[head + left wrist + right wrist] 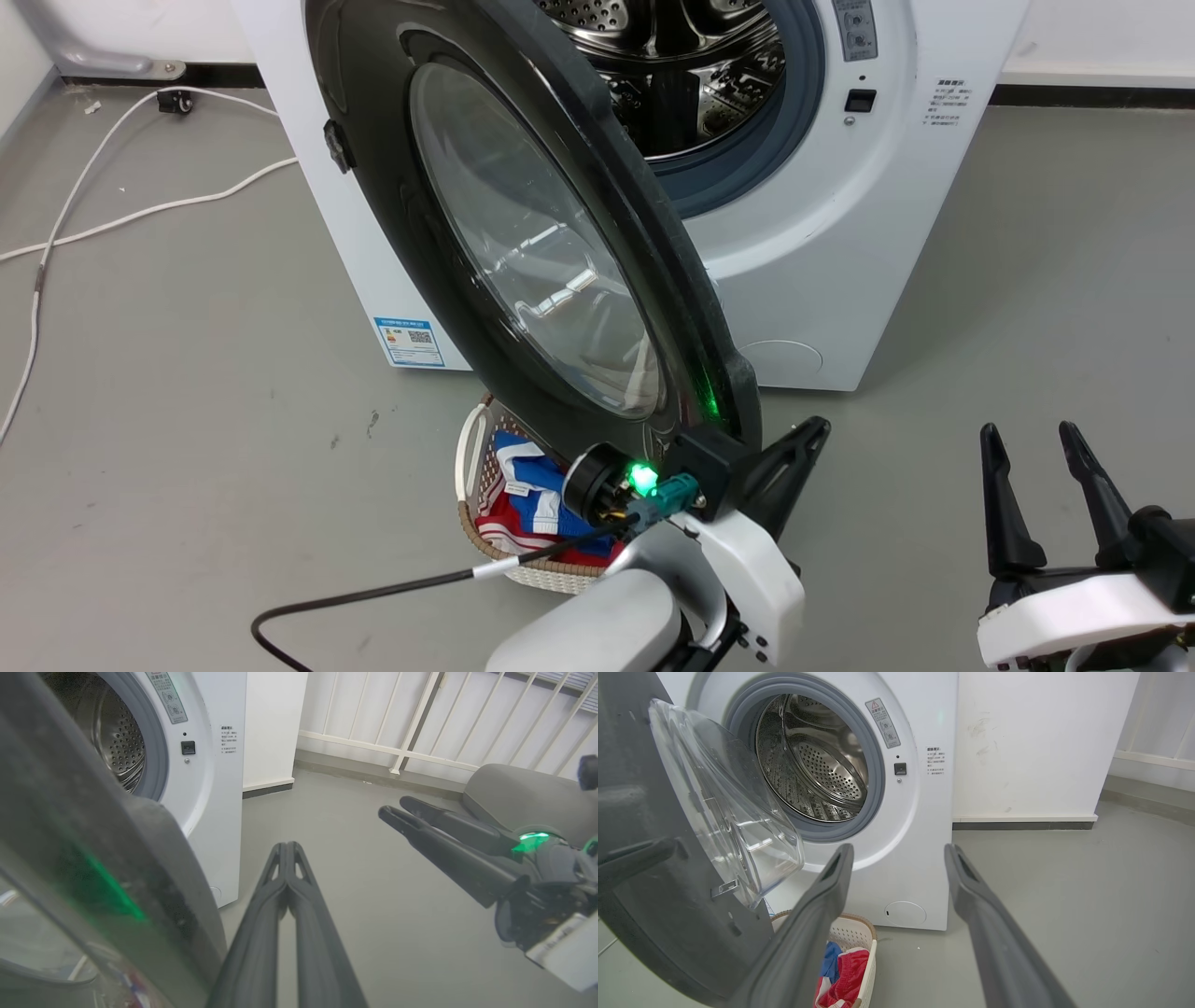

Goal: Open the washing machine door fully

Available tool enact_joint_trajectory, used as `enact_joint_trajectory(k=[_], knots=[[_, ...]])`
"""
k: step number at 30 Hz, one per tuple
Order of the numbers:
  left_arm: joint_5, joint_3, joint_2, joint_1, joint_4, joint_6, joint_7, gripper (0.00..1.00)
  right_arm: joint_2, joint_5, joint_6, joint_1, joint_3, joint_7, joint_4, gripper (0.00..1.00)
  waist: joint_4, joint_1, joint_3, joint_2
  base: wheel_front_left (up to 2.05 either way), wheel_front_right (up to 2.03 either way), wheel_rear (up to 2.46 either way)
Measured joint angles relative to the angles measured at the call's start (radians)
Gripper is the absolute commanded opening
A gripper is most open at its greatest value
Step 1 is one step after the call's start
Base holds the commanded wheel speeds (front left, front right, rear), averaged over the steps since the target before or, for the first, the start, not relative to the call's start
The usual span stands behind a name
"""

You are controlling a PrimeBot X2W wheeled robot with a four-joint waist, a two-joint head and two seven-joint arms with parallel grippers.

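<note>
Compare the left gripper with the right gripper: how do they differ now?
The left gripper is shut, fingers pressed together; the right gripper is open, fingers well apart. The left gripper sits close beside the edge of the washing machine door; the right gripper stands apart from it, over floor. Both have two long dark fingers and hold nothing.

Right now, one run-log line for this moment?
washing machine door: partly open | left gripper: shut, at door's outer edge, contact unclear | right gripper: open, off door | laundry basket: beneath door
</note>
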Motion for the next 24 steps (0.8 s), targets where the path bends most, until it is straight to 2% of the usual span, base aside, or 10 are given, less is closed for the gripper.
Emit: enact_joint_trajectory(k=[16, 24], knots=[[-0.066, -0.004, -0.010, -0.016, 0.075, 0.032, -0.053, 0.00, 0.000, 0.012, 0.000, -0.005, -0.008, -0.001, 0.009, 1.00, 0.019, 0.0000, -0.010, 0.0000, 0.00, 0.00, 0.00], [-0.063, -0.002, 0.015, 0.012, 0.030, 0.058, -0.067, 0.00, 0.000, 0.020, 0.000, -0.003, -0.013, -0.002, 0.015, 1.00, 0.037, 0.0000, -0.019, 0.0000, 0.00, 0.00, 0.00]])
